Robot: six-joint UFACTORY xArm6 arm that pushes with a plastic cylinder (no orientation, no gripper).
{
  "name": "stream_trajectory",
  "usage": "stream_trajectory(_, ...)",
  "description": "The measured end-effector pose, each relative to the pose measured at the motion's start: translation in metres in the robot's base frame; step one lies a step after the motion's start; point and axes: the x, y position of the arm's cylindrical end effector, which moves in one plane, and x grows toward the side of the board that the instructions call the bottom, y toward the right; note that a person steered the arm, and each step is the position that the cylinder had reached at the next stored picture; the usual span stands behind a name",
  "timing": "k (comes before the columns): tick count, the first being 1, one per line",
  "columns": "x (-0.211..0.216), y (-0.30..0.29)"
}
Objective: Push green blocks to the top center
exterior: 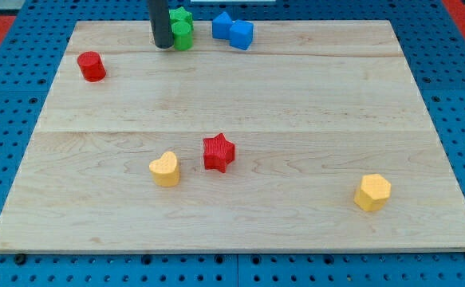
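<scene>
Two green blocks sit near the view's top, a little left of centre: a green star (183, 16) behind and a green cylinder (183, 35) in front, touching each other. My tip (163, 45) rests on the board just left of the green cylinder, touching or nearly touching it. The rod hides part of both green blocks' left sides.
Two blue blocks (232, 30) lie right of the green ones at the top. A red cylinder (92, 66) is at the upper left. A red star (218, 152) and a yellow heart (165, 169) are at lower centre. A yellow hexagon (372, 192) is at lower right.
</scene>
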Motion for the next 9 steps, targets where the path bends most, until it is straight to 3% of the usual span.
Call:
stream_trajectory(2,-0.059,-0.037)
stream_trajectory(4,-0.06,-0.02)
stream_trajectory(7,-0.055,0.119)
stream_trajectory(9,-0.057,0.068)
